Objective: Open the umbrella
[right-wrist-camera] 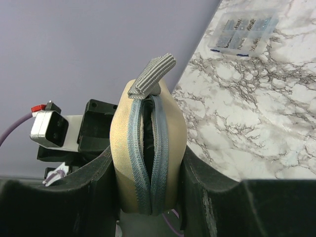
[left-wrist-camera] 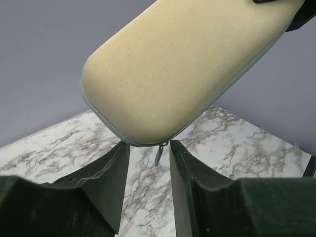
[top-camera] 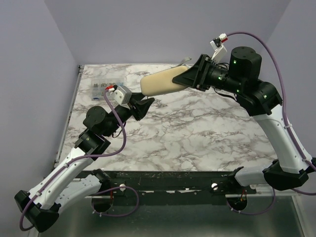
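umbrella (top-camera: 158, 83) sleeved, aloft, r gripper (top-camera: 190, 78) clamped on it, l gripper (top-camera: 147, 103) spread, seemingly just under its end

Your left arm (top-camera: 74, 165) reaches up from the lower left of the frame, the left gripper (top-camera: 148, 102) at centre left with jaws parted. Your right arm (top-camera: 279, 138) arches across the upper right, the right gripper (top-camera: 186, 77) clamped on the sleeved umbrella (top-camera: 158, 83).
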### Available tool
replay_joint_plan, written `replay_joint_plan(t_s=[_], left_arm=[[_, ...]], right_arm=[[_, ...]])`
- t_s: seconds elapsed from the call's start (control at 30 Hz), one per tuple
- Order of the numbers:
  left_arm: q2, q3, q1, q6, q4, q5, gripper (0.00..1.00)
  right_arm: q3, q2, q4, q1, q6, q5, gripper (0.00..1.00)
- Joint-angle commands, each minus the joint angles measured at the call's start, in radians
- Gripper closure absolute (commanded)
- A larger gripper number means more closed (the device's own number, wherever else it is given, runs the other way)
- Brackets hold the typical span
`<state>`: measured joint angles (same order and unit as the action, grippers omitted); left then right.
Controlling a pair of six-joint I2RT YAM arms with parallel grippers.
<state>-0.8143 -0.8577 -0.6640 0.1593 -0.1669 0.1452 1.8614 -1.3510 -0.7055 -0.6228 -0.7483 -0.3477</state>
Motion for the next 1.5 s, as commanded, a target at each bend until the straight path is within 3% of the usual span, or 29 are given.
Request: replay_joint_plan(t_s=[0.0,0.13,1.07,1.27,1.3,1.4,1.47], left_arm=[[-0.005,-0.029,-0.005,0.014,-0.037,0.0,0.7],[-0.018,-0.045,-0.005,0.016,-0.03,0.009,1.0],[0.107,-0.01,0.011,-0.203,0.2,-0.013,1.0],[0.11,-0.021,0.011,-0.185,0.235,-0.022,1.0],[0.11,-0.025,0.012,-0.174,0.244,-0.026,0.96],[0.111,-0.034,0.011,-0.151,0.264,-0.032,0.64],[0.118,-0.033,0.011,-0.129,0.266,-0.025,0.5]], right_arm=[[0.017,0.018,0.084,-0.002,0.0,-0.038,0.99],[0.022,0.012,0.083,-0.003,0.008,-0.044,0.99],[-0.036,0.05,0.026,-0.003,0.127,-0.205,0.99],[-0.018,0.047,0.037,-0.003,0.111,-0.142,0.99],[-0.01,0.042,0.038,-0.003,0.109,-0.138,0.99],[0.009,0.039,0.055,-0.003,0.104,-0.117,0.99],[0.023,0.036,0.06,-0.003,0.105,-0.095,0.99]])
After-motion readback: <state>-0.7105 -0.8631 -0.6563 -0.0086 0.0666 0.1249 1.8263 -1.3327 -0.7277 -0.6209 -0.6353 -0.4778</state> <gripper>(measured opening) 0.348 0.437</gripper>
